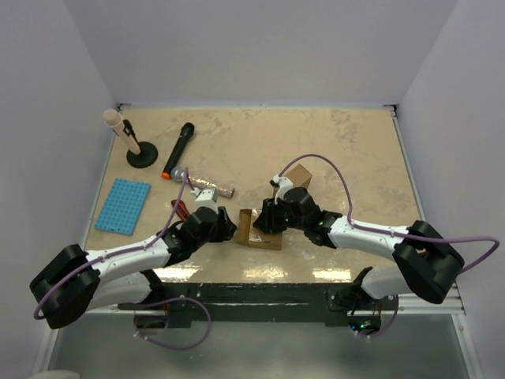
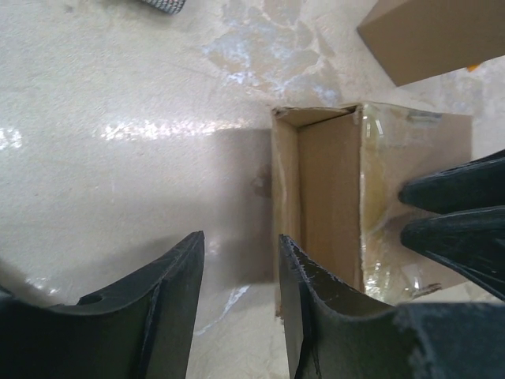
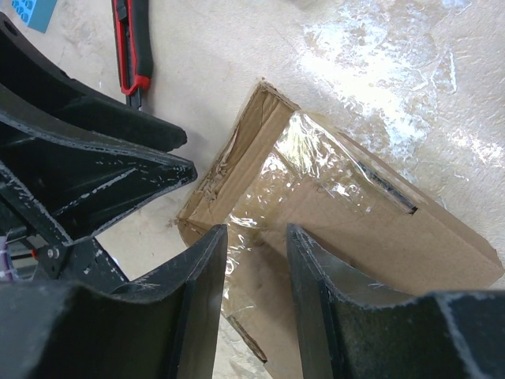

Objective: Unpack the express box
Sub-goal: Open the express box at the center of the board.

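The express box (image 1: 260, 233) is a flat brown carton wrapped in clear tape, lying near the table's front edge. Its left end is open; the left wrist view shows the bare cardboard inside (image 2: 327, 205). My left gripper (image 1: 230, 224) is open and empty at that open end (image 2: 241, 264), one finger (image 2: 316, 308) by the box's edge. My right gripper (image 1: 270, 218) is open and empty over the box's taped top (image 3: 256, 253). The tape is wrinkled and shiny (image 3: 331, 181).
A second closed carton (image 1: 297, 177) stands just behind the box. A red-and-black utility knife (image 1: 180, 212) lies left of my left gripper. Farther left are a blue tray (image 1: 124, 206), a black microphone (image 1: 178, 149), a silver tube (image 1: 207, 185) and a black stand (image 1: 140, 155).
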